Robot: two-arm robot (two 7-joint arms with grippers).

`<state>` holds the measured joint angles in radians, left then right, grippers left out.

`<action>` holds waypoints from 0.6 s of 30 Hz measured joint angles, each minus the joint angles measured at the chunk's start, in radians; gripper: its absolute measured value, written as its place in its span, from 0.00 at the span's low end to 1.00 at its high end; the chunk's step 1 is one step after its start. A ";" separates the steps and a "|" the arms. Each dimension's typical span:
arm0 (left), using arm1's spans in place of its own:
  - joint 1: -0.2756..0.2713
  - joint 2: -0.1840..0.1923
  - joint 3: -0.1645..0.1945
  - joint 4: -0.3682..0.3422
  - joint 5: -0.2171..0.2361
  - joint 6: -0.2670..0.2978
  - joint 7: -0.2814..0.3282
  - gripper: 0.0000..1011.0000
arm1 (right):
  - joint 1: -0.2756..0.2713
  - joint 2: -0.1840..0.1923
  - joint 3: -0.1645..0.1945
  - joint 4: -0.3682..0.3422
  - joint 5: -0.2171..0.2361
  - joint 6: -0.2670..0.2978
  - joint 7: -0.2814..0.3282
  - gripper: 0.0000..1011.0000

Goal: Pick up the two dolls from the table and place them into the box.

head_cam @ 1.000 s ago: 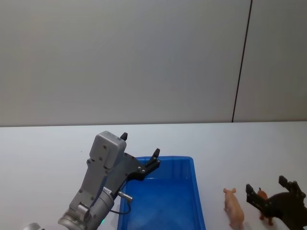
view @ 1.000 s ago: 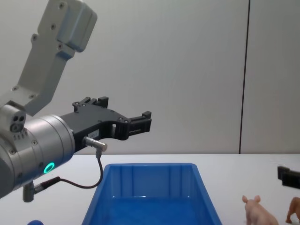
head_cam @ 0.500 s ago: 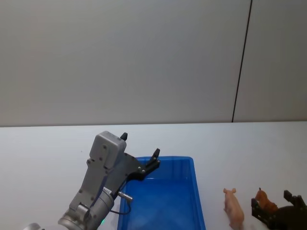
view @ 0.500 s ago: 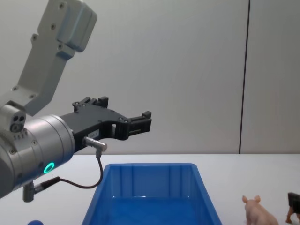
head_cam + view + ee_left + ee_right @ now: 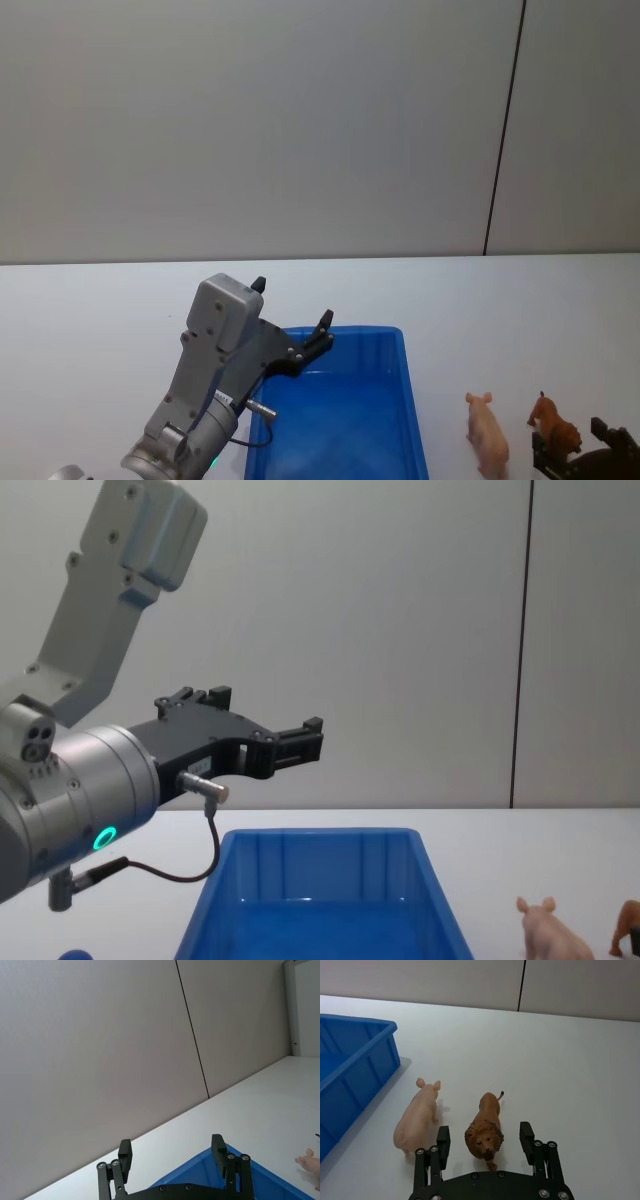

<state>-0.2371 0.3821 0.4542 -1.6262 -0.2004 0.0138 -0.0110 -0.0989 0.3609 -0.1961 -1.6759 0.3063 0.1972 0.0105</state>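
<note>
Two dolls stand on the white table (image 5: 500, 300), to the right of the blue box (image 5: 345, 331). One is a pale pink pig (image 5: 487, 432), the other a reddish-brown lion-like animal (image 5: 556, 428). In the right wrist view the pig (image 5: 417, 1115) is beside the brown doll (image 5: 485, 1127). My right gripper (image 5: 484, 1129) is open, its fingers on either side of the brown doll's head and not touching it. That gripper (image 5: 590, 458) sits at the near right edge of the head view. My left gripper (image 5: 295, 340) hangs open and empty above the box's left part (image 5: 320, 833).
A small blue object (image 5: 75, 953) lies on the table to the left of the box. White tabletop stretches behind the box and the dolls, up to a grey wall. The box wall (image 5: 350, 1067) stands close beside the pig.
My right gripper has dropped and drawn back toward the near edge, uncovering the brown doll in the head view and leaving the chest view. The left arm and both dolls have not moved.
</note>
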 joint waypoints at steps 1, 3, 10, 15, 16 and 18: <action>0.000 0.000 0.000 0.000 0.000 0.000 0.000 0.99 | 0.001 -0.001 0.000 0.004 0.000 -0.002 0.002 0.86; 0.000 0.000 0.000 0.000 0.000 0.000 0.000 0.99 | 0.004 -0.003 0.000 0.017 -0.003 -0.011 0.008 0.80; 0.000 0.000 0.000 0.000 0.000 0.000 0.000 0.99 | 0.013 -0.010 0.000 0.046 -0.008 -0.034 0.020 0.58; 0.000 0.000 0.000 0.000 0.000 0.000 0.000 0.99 | 0.016 -0.014 0.000 0.058 -0.015 -0.047 0.023 0.44; 0.000 0.000 0.000 0.000 0.000 0.000 0.000 0.99 | 0.016 -0.014 0.000 0.058 -0.017 -0.049 0.023 0.42; 0.000 0.000 0.000 0.000 0.000 0.000 0.000 0.99 | 0.016 -0.015 -0.001 0.059 -0.021 -0.054 0.023 0.42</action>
<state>-0.2371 0.3821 0.4542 -1.6262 -0.2004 0.0138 -0.0110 -0.0829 0.3456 -0.1966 -1.6170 0.2858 0.1432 0.0340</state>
